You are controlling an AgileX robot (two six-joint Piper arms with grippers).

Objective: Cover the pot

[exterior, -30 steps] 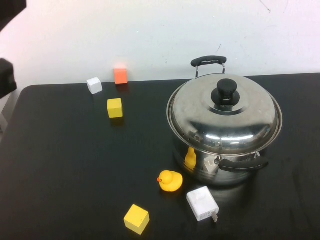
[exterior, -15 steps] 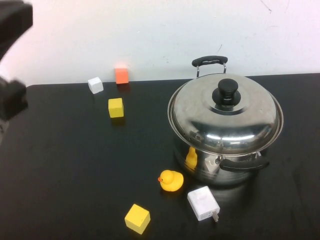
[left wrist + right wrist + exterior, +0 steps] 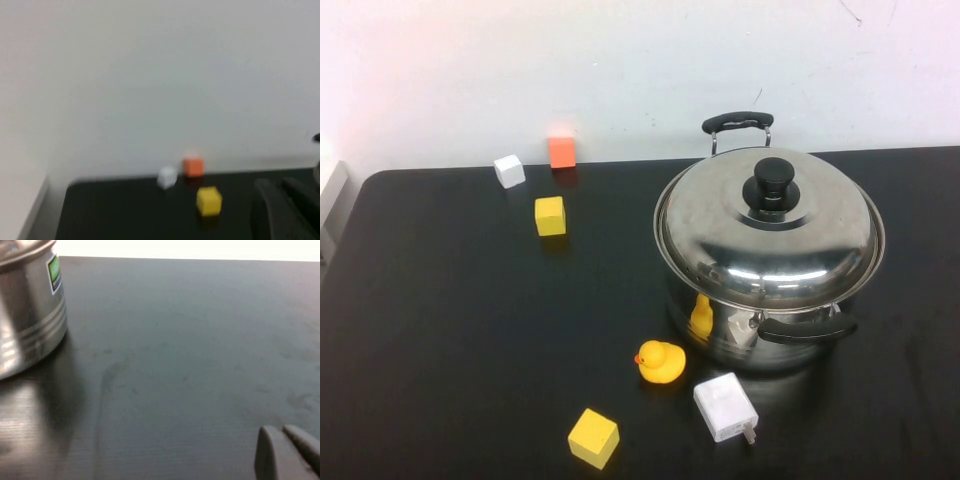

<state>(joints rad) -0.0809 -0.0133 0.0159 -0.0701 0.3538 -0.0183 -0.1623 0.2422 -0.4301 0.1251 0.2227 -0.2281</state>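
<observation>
The large steel pot [image 3: 728, 330] with black loop handles stands at the right of the black table. The domed steel lid [image 3: 770, 240] with its black knob [image 3: 775, 185] sits on the pot's rim. Neither gripper shows in the high view. In the left wrist view my left gripper [image 3: 277, 182] is shut and empty, raised over the table's left part and facing the wall. In the right wrist view my right gripper [image 3: 279, 429] is shut and empty, low over bare table, with the pot's wall [image 3: 25, 305] some way off.
An orange cube [image 3: 560, 151], a white cube [image 3: 508, 170] and a yellow cube [image 3: 550, 215] lie at the back left. A yellow duck [image 3: 661, 361], a white charger [image 3: 725, 407] and another yellow cube [image 3: 594, 438] lie in front of the pot.
The dark left arm that showed at the left edge of the high view has gone out of that view. The pot, the lid and the small objects have not moved.
</observation>
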